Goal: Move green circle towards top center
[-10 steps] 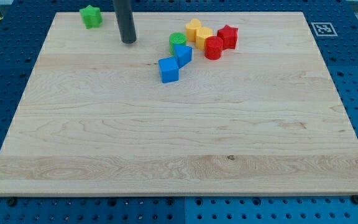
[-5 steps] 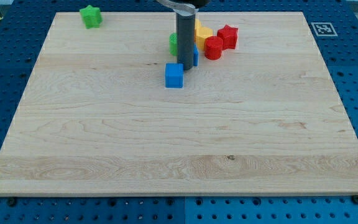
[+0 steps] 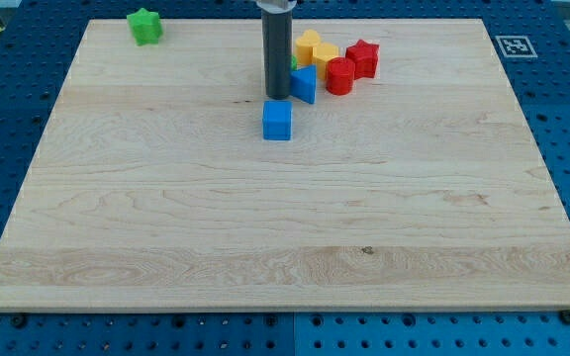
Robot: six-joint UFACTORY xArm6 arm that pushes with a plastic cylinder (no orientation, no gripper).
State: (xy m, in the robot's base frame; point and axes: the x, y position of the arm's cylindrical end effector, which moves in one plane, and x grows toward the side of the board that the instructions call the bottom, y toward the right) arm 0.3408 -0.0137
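Camera view: my tip (image 3: pixel 278 96) down just left of blue wedge (image 3: pixel 304 84), above blue cube (image 3: pixel 277 120). No gripper, bare rod. Green circle (image 3: pixel 293 62) near top centre, mostly hidden behind rod, only sliver showing.

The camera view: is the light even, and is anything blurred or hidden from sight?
In the camera view the light is soft and even over the pale wooden board, without glare and with only faint shadows; the blocks are sharp. The dark rod hides nearly all of the green circle block; my tip rests just above the blue cube.
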